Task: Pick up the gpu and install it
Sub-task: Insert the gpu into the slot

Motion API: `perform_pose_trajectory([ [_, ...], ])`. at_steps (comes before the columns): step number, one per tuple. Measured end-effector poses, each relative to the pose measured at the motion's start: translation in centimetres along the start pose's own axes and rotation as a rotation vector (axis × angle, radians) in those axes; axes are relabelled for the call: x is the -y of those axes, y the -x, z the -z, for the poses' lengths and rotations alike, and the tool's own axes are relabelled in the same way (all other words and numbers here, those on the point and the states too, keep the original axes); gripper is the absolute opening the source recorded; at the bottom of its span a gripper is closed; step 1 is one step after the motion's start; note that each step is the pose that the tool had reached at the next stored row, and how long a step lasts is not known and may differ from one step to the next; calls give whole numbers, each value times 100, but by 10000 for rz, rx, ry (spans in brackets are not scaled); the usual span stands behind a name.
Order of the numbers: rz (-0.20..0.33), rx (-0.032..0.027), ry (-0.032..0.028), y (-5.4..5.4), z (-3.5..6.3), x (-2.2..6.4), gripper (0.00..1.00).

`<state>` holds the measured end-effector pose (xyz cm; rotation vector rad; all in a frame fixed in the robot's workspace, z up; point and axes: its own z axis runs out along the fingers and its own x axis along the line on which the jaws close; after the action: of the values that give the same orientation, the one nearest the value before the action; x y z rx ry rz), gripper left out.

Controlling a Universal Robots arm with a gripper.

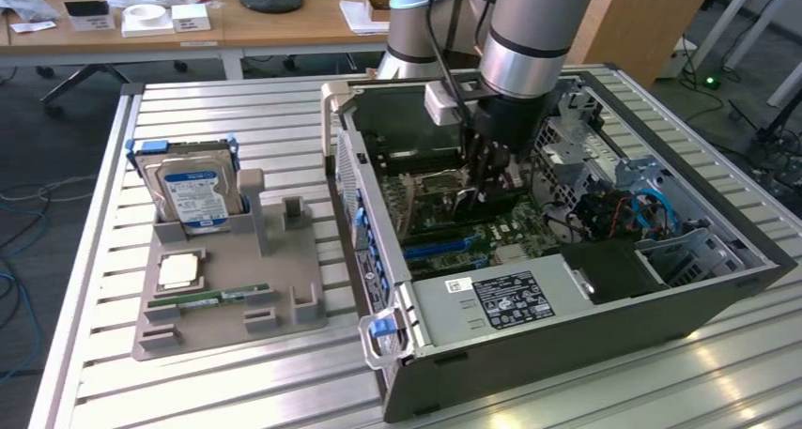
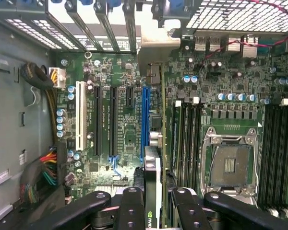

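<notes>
The gpu point(image 2: 152, 177) is seen edge-on, a thin card with a black cover, clamped between my gripper's black fingers point(image 2: 132, 206). My gripper point(image 2: 156, 208) is shut on it. The card hangs just above the green motherboard point(image 2: 120, 158), running along the long blue expansion slot point(image 2: 145, 115), and its far end reaches toward the case's rear slot openings point(image 2: 110, 28). Whether it sits in the slot I cannot tell. In the exterior view my gripper point(image 1: 489, 190) is lowered into the open computer case point(image 1: 701, 288), over the middle of the board.
A grey holder point(image 1: 225, 307) at the exterior view's left carries an upright hard drive point(image 1: 194, 194), a processor chip point(image 1: 179, 271) and a memory stick point(image 1: 207, 299). Inside the case are the power supply point(image 1: 501, 302), an empty processor socket point(image 2: 230, 165) and cable bundles point(image 2: 43, 167).
</notes>
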<state>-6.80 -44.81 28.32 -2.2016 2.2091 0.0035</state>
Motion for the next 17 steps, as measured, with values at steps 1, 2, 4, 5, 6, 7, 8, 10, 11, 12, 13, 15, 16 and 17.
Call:
perform_pose_trajectory([
  [1, 1, 1, 0, 0, -1, -9, 27],
  [2, 1, -1, 1, -1, -1, -16, 27],
  [4, 6, -1, 1, -9, -1, -24, 27],
  [5, 9, -1, 1, -16, -1, -27, 27],
  [6, 11, -2, 1, -23, -1, -31, 27],
  [7, 13, -1, 1, -27, -1, -34, 27],
  [8, 12, 0, 1, -27, -3, -38, 27],
  [10, 14, -1, 1, -28, -14, -47, 27],
  [11, 15, -1, 1, -29, -22, -52, 27],
  [12, 17, 0, 1, -29, -33, -56, 27],
  [13, 18, -1, 1, -29, -42, -61, 27],
  [15, 23, -2, 2, -30, -48, -63, 27],
  [16, 25, -3, 3, -30, -48, -63, 27],
  [17, 25, -2, 2, -30, -48, -65, 27],
])
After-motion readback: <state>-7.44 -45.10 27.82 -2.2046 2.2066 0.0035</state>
